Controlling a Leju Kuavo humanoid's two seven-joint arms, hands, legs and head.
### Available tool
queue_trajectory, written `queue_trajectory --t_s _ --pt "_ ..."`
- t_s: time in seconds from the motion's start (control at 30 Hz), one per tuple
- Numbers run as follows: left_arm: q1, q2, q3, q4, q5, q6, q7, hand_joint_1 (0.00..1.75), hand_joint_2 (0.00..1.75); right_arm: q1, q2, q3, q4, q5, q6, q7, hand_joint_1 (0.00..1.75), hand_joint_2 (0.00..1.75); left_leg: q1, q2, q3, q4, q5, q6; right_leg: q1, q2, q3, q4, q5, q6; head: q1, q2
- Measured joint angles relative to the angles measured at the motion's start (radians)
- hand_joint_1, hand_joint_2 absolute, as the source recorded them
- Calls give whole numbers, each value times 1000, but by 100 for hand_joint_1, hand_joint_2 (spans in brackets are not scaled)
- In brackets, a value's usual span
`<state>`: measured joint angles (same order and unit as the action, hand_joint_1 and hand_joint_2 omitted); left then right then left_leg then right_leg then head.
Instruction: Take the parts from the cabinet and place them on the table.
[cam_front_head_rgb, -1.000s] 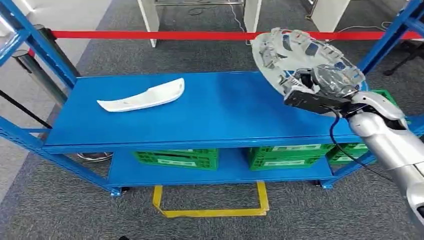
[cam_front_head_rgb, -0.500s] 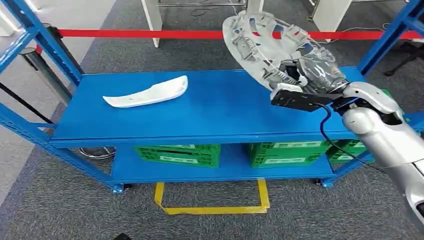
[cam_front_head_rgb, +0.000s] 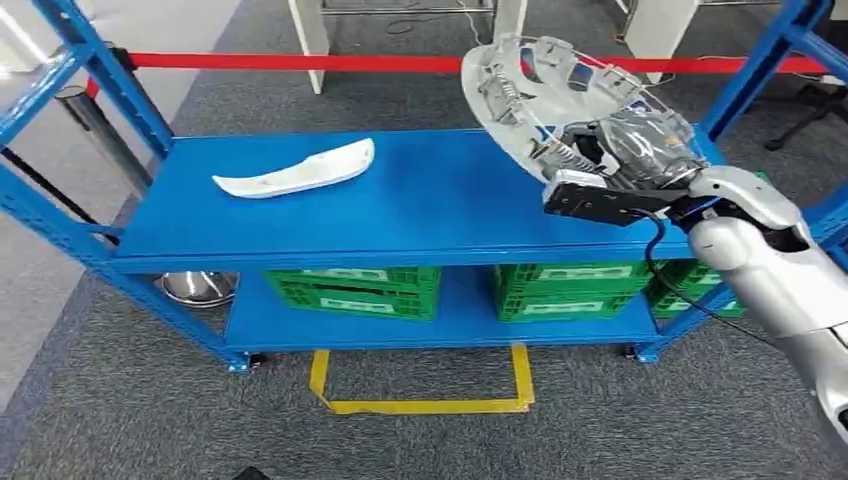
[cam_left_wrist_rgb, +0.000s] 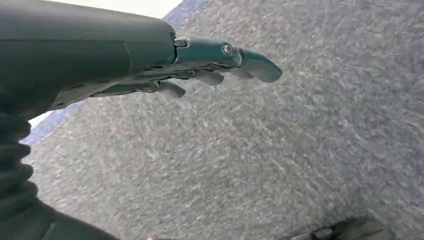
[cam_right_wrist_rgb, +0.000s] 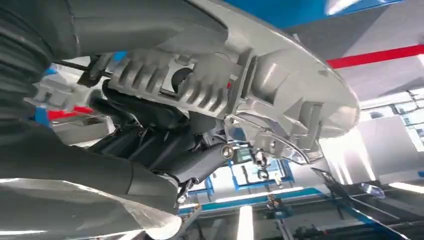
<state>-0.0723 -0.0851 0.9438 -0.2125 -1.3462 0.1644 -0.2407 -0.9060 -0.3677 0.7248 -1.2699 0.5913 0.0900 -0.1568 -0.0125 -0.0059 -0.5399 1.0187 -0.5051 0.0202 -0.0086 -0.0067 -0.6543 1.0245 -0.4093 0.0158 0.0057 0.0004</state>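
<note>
My right hand (cam_front_head_rgb: 640, 155) grips a round grey hubcap-like part (cam_front_head_rgb: 545, 85), tilted and lifted above the right end of the blue shelf (cam_front_head_rgb: 430, 215). In the right wrist view the part's ribbed underside (cam_right_wrist_rgb: 260, 85) lies against my dark fingers (cam_right_wrist_rgb: 165, 145). A long white curved part (cam_front_head_rgb: 295, 170) lies on the shelf's left half. My left hand (cam_left_wrist_rgb: 200, 65) hangs over grey carpet with its fingers stretched out and nothing in it.
Blue rack uprights (cam_front_head_rgb: 100, 85) stand at both ends of the shelf. Green crates (cam_front_head_rgb: 350, 290) fill the lower level. A red barrier tape (cam_front_head_rgb: 300, 62) runs behind the rack, with white table legs (cam_front_head_rgb: 305, 30) beyond. Yellow floor tape (cam_front_head_rgb: 420, 400) marks the carpet in front.
The whole view has shifted a little, so the camera moved. My right hand has carried the grey part leftward and slightly higher over the shelf. The white part lies where it did.
</note>
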Motion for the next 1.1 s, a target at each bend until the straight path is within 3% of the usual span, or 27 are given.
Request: queue_trajectory --t_s 0.07,0.1,0.17,0.23,0.27,0.3,0.33,0.37,0.4,0.43,0.47,0.57,0.6,0.63,0.67,0.73,0.97,1.1 --pt "5 2 2 0 0 0 2 0 175 1 0 2 0 -1 0 0 175 175 -3 1 -11 -11 22 12 -2 0 -6 -8 20 13 -2 0" --pt "2 -1 3 0 1 -3 2 0 175 2 -2 1 0 -2 -1 0 175 175 5 7 -15 -24 41 16 -5 3 -15 -3 4 15 -2 0" --pt "0 1 4 0 1 -7 5 0 175 2 -8 -2 0 -3 -2 0 175 175 6 7 -38 -26 61 29 -4 5 -52 70 -95 19 6 0" --pt "1 0 5 0 2 -9 6 0 175 5 -11 -2 0 -4 -2 0 175 175 6 7 -67 -25 82 29 -5 5 -88 232 -196 26 5 0" --pt "1 -1 5 0 2 -10 6 0 175 8 -11 -2 0 -5 -2 0 175 175 6 7 -81 -24 93 27 -5 5 -94 285 -209 29 7 0" --pt "1 -1 5 0 2 -10 6 0 175 11 -12 -2 1 -5 -2 0 175 175 6 8 -94 -24 103 26 -5 5 -83 298 -193 32 6 0" --pt "1 -2 5 0 1 -10 6 0 175 14 -14 -2 1 -5 -2 0 175 175 8 8 -107 -23 113 24 -7 5 -51 272 -157 33 7 0" --pt "1 -2 6 0 1 -10 6 0 175 15 -14 -2 1 -5 -2 0 175 175 11 8 -124 -20 123 19 -9 5 5 204 -115 36 7 0" --pt "1 -2 5 0 1 -10 6 0 175 14 -14 -3 1 -5 -2 0 175 175 13 8 -136 -15 132 13 -12 4 70 115 -97 40 6 0" --pt "0 -1 6 0 1 -10 6 0 175 14 -14 -4 1 -5 -2 0 175 175 10 8 -147 -6 137 6 -14 3 125 30 -127 44 7 0" --pt "0 -1 6 0 1 -9 6 0 175 14 -14 -4 0 -5 -3 0 175 175 8 7 -156 2 143 1 -7 9 168 -29 -149 36 6 0" --pt "3 0 6 0 0 -7 6 0 175 19 -14 -8 2 -7 -3 -2 175 175 9 5 -164 -4 175 -13 -4 8 142 -10 -136 17 6 0" --pt "4 2 6 0 0 -6 6 0 175 19 -14 -7 3 -7 -3 -2 175 175 10 4 -173 -3 176 -18 -12 4 120 -14 -123 3 7 0" --pt "4 1 6 0 0 -6 6 0 175 18 -14 -7 3 -7 -3 -3 175 175 12 4 -181 17 133 -26 -11 3 123 -11 -111 -4 5 0" --pt "4 0 6 0 0 -6 7 0 175 16 -14 -8 3 -7 -3 -3 175 175 13 4 -197 74 65 -30 -10 2 109 -11 -102 -13 2 0" --pt "4 0 6 0 0 -6 7 0 175 16 -15 -11 3 -7 -3 -3 175 175 16 4 -221 205 -32 -36 -7 2 86 -10 -83 -18 3 0" --pt "4 0 6 0 0 -6 7 0 175 16 -15 -11 3 -7 -3 -3 175 175 16 4 -221 205 -32 -36 -7 2 86 -10 -83 -18 3 0" --pt "4 0 6 0 -1 -6 7 0 175 16 -15 -13 3 -7 -3 -3 175 175 16 4 -225 252 -55 -36 -6 2 77 -10 -75 -19 2 0"
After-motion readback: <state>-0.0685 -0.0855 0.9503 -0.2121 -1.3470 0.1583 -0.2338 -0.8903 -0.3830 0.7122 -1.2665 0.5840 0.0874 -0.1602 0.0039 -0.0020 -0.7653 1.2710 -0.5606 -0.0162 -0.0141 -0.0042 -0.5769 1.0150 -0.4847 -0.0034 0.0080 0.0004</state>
